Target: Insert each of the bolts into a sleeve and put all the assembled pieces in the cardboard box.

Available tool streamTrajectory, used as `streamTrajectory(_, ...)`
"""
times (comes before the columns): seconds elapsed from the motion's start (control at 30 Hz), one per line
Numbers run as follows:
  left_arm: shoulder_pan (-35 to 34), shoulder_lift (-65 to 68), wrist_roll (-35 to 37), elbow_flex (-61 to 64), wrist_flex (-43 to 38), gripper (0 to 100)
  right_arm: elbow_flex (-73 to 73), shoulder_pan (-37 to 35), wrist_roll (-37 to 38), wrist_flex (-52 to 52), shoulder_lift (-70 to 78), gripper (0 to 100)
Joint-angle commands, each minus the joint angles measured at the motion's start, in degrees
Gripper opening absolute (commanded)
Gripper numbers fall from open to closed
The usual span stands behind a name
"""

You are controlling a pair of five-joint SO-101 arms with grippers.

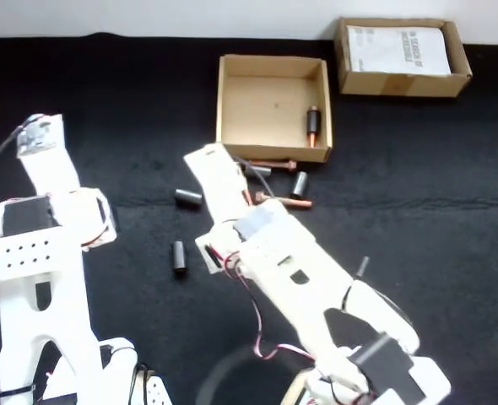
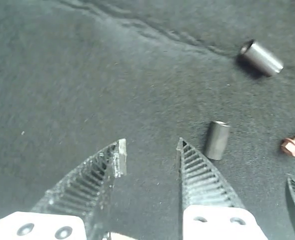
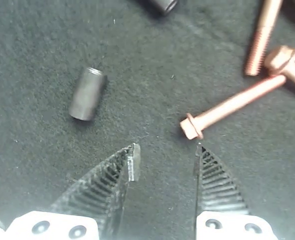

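**Task parts.** In the high view the cardboard box (image 1: 266, 105) stands open-topped at 12 o'clock of the table centre. One assembled piece (image 1: 313, 126), a bolt seated in a sleeve, lies inside against the 3 o'clock wall.

At 6 o'clock of the box, just outside its front wall, lie the first bolt (image 1: 276, 166) and the second bolt (image 1: 287, 202). The middle sleeve (image 1: 300, 184) lies between them. The left sleeve (image 1: 188, 198) and the front sleeve (image 1: 179, 256) lie at 7 o'clock, apart from each other.

**Grippers.**
- The right gripper (image 3: 165, 149) has its fingers apart with nothing between them. The head of the nearest bolt (image 3: 232, 106) lies just beyond the tips, and a dark sleeve (image 3: 87, 94) lies near.
- The left gripper (image 2: 150, 147) has its fingers apart and holds nothing. A grey sleeve (image 2: 217, 140) lies just beside one fingertip.

**Surface.** A wrinkled black cloth (image 1: 418, 211) covers the table, and a white wall (image 1: 148, 17) borders it at 12 o'clock.

**Edges and room.**
- A second box (image 1: 401, 84) holding a printed sheet (image 1: 398, 49) stands at 2 o'clock of the cardboard box, apart from it.
- The left arm (image 1: 38, 253) stands at the 9 o'clock edge.
- The right arm (image 1: 300, 270) extends in from 5 o'clock.
- The widest stretch of cloth lies at 4 o'clock of the cardboard box.
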Motion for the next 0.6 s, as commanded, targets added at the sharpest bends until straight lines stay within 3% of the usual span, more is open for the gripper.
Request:
streamTrajectory(0.0,-2.68,-0.22,0.26,-2.24,1.05,17,-5.85,-0.84,-1.67,-0.4,3.65,16.9)
streamTrajectory(0.57,-9.63,-0.22,0.18,-0.48,1.14,17,-25.54,-4.44,-1.85,-0.4,25.45,16.9)
